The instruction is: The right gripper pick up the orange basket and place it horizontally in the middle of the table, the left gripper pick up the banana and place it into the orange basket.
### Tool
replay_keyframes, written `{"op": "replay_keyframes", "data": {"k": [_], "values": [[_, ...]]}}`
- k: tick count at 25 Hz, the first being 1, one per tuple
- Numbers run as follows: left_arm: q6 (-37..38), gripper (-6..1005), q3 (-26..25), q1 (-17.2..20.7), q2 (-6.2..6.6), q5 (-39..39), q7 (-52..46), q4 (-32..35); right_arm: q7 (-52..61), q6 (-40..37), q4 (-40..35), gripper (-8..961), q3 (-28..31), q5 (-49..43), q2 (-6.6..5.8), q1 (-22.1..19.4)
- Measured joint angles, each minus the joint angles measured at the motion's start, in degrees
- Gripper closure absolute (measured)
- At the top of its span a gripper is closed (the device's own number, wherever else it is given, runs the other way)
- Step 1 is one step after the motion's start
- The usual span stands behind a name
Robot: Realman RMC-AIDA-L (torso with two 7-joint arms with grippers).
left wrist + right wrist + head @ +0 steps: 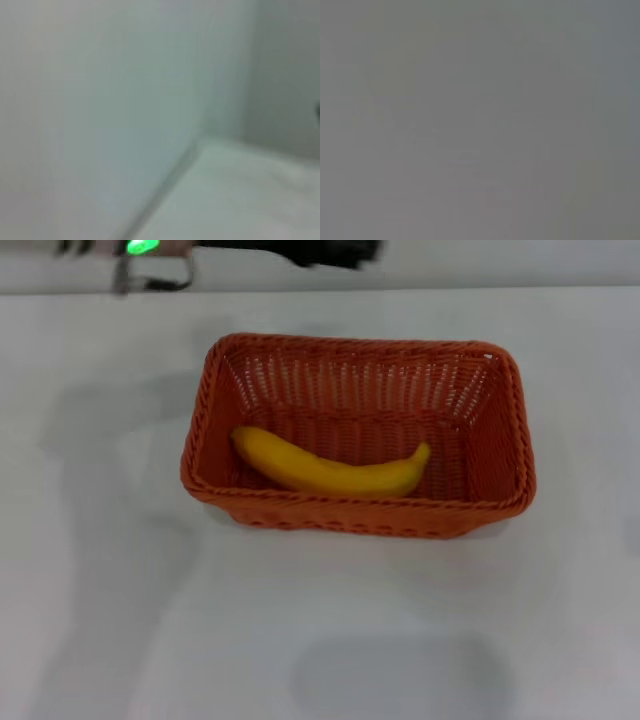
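A smooth yellow curved banana lies inside the rectangular orange-red woven basket on the plain white tabletop.

The banana rests along the basket's near wall, its ends curving up. Only the head view shows them; the left wrist view gives blurred pale surfaces, the right wrist view flat grey. Beyond the basket's far rim, well apart, only part of the green-lit left arm shows; whether its claw is spread I cannot tell.
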Motion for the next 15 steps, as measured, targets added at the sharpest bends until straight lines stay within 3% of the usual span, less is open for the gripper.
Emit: {"op": "replay_keyframes", "data": {"k": [5,10,15], "values": [[-0.1,125,0.0,12.5,-0.04,-22.6,7.8,3.3,0.0,-0.1,0.5,81,0.0,0.0,0.05,-0.1],[-0.6,124,-0.1,25.1,-0.11,-44.0,18.1,12.0,0.2,-0.1,1.8,81,0.1,0.1,0.04,0.0],[-1.0,122,-0.1,35.2,-0.25,-63.3,29.5,22.1,0.0,-0.1,3.7,81,1.6,1.2,0.03,0.3]]}}
